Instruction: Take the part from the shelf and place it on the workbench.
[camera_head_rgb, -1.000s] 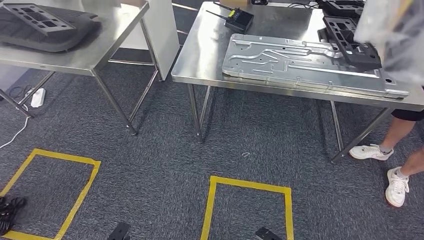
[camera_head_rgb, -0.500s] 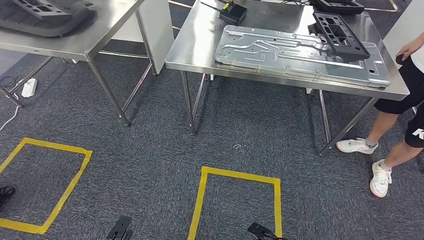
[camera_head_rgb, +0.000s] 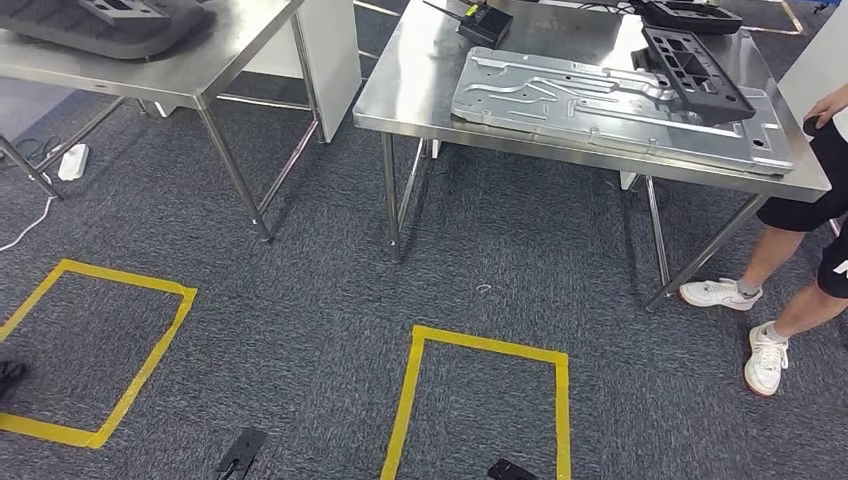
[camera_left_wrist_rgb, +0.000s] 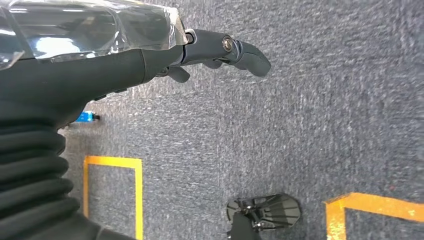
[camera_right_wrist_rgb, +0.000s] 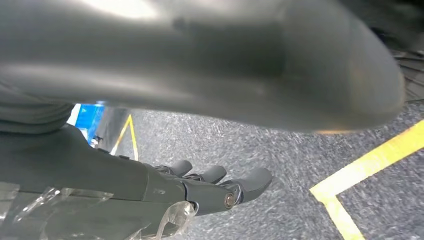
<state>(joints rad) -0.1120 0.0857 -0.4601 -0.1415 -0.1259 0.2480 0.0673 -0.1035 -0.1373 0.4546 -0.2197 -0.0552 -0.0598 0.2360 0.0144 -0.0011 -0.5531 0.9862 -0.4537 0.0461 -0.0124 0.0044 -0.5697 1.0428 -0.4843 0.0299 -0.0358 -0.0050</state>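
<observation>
A steel workbench (camera_head_rgb: 420, 95) stands ahead in the head view. On it lies a large silver stamped plate (camera_head_rgb: 600, 100), and a black frame part (camera_head_rgb: 695, 70) rests tilted on the plate's far right end. A second steel table (camera_head_rgb: 215, 60) at the left carries a dark grey moulded part (camera_head_rgb: 110, 15). My left hand (camera_left_wrist_rgb: 150, 55) hangs over the grey carpet with its fingers (camera_left_wrist_rgb: 245, 52) stretched out and nothing in it. My right hand (camera_right_wrist_rgb: 150, 187) also hangs above the carpet, fingers (camera_right_wrist_rgb: 225, 185) loosely extended, empty.
A person stands at the workbench's right end, white shoes (camera_head_rgb: 765, 355) on the carpet and a hand (camera_head_rgb: 825, 105) by the table edge. A black radio (camera_head_rgb: 483, 22) lies at the bench's back. Two yellow tape squares (camera_head_rgb: 405, 410) (camera_head_rgb: 150, 365) mark the floor in front.
The whole picture has shifted, so the camera has moved. A translucent thing at the upper right one second ago is gone; the person's hand shows by the bench edge.
</observation>
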